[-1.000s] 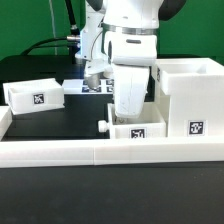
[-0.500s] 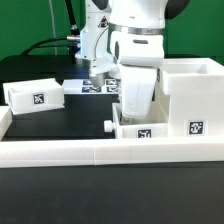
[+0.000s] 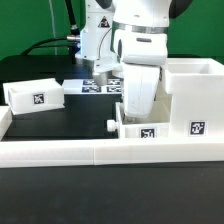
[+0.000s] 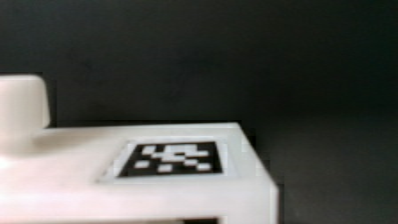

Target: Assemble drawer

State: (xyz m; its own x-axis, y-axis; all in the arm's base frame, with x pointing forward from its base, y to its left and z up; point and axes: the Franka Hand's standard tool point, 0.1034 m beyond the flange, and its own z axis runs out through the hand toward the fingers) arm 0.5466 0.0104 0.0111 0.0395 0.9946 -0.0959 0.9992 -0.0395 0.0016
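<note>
A small white knobbed tray [image 3: 140,133] lies against the long low white wall, its right end at the big cube housing [image 3: 190,90]. Its knob [image 3: 110,125] points to the exterior view's left. My gripper [image 3: 136,112] reaches down into this tray, and the hand hides the fingertips. It looks shut on the tray's wall. The wrist view shows the tray's tagged face [image 4: 169,160] and knob [image 4: 18,105] close up, with no fingers in sight. A second knobbed tray [image 3: 32,94] sits apart at the exterior view's left.
The long low white wall [image 3: 80,152] runs across the front. The marker board [image 3: 92,86] lies flat behind the arm. The black table surface [image 3: 70,115] lies between the two trays. A green backdrop stands behind.
My gripper and the small tray have slid together a little toward the exterior view's right, closer into the housing. The left tray has not moved.
</note>
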